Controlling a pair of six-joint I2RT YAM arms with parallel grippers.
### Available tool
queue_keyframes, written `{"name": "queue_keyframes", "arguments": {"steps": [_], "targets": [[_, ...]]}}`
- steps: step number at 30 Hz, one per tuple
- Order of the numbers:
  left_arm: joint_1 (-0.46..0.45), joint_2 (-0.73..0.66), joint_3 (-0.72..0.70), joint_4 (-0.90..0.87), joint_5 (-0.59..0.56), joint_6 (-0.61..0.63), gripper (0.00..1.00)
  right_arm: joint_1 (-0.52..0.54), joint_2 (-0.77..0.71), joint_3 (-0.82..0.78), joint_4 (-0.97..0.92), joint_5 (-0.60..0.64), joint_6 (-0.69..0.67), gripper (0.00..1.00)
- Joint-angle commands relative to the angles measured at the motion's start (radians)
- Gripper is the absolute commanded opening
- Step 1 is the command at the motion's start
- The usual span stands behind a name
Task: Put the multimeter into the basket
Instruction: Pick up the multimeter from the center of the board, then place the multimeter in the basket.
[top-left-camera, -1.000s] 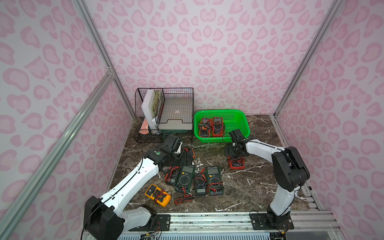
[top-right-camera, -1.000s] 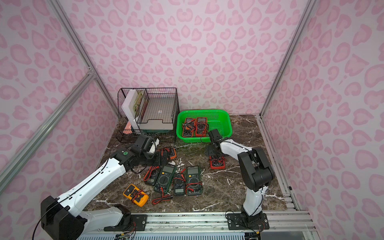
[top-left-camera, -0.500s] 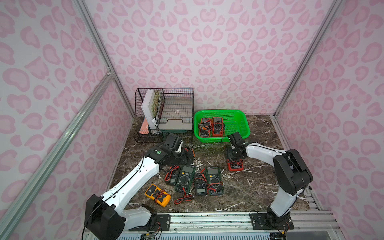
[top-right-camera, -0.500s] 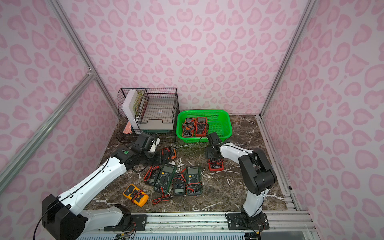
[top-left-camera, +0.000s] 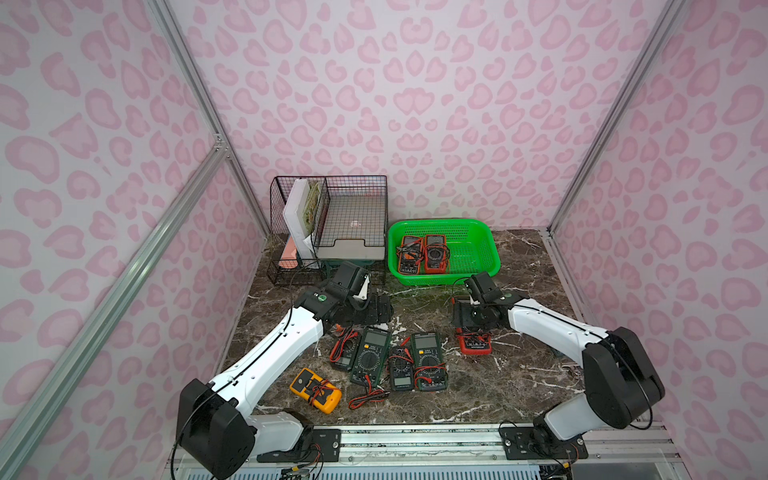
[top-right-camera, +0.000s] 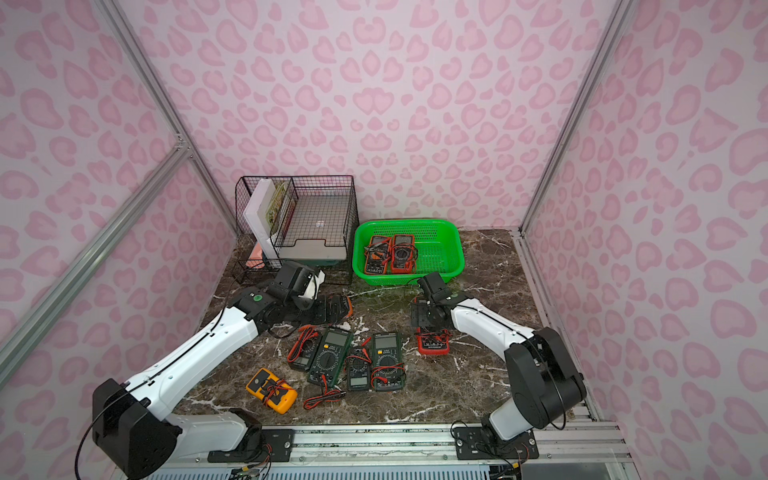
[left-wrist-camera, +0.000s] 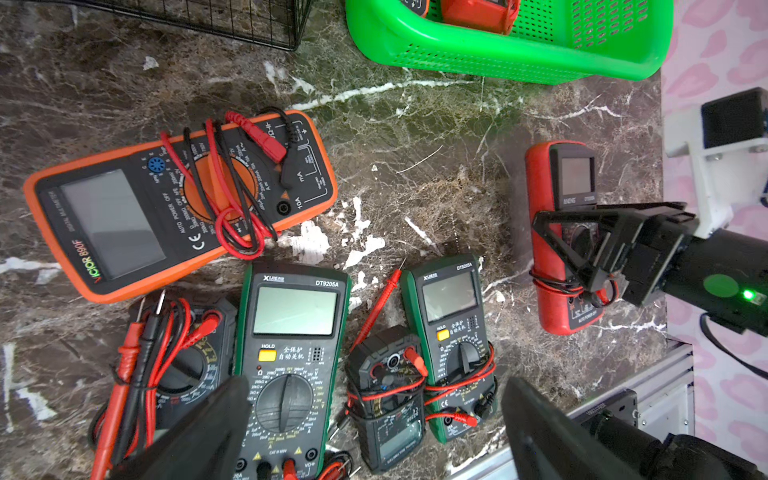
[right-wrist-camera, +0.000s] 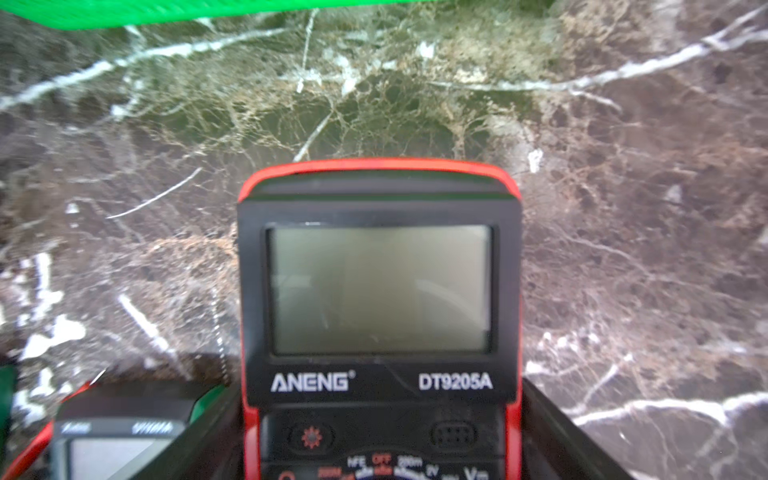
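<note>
Two multimeters (top-left-camera: 424, 253) are lying in the basket (top-left-camera: 440, 279), and six are waiting on the worktop (top-left-camera: 519, 374). The right claw (top-left-camera: 467, 322) is holding the red multimeter (right-wrist-camera: 378, 291) just above the worktop near the basket. The left claw (left-wrist-camera: 374, 415) is hovering wide open over the orange multimeter (left-wrist-camera: 178, 199).

Red ANENG multimeter (top-left-camera: 473, 344): flat, screen up, w/ leads wrapped, held in right gripper just above tabletop, outside green perf. basket (top-left-camera: 436, 277), front side.

Both the left arm (top-left-camera: 274, 353) and right arm (top-left-camera: 548, 328) are white with black joints (top-left-camera: 619, 374)
</note>
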Motion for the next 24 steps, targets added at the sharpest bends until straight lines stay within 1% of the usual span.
{"name": "queue_keyframes", "arguments": {"steps": [1, 7, 13, 17, 24], "targets": [[0.001, 0.016, 0.030, 0.027, 0.012, -0.011, 0.98, 0.001, -0.055, -0.002, -0.023, -0.015, 0.034, 0.57], [0.001, 0.065, 0.106, 0.032, 0.025, -0.027, 0.99, 0.000, -0.157, 0.036, -0.055, -0.026, 0.041, 0.57], [0.001, 0.116, 0.180, 0.040, 0.025, -0.037, 0.99, -0.032, -0.181, 0.126, 0.000, -0.030, 0.038, 0.57], [0.000, 0.150, 0.215, 0.042, 0.027, -0.036, 0.99, -0.082, -0.131, 0.213, 0.050, -0.056, 0.037, 0.57], [0.001, 0.192, 0.252, 0.041, 0.027, -0.026, 0.99, -0.136, 0.021, 0.400, 0.127, -0.053, 0.010, 0.57]]}}
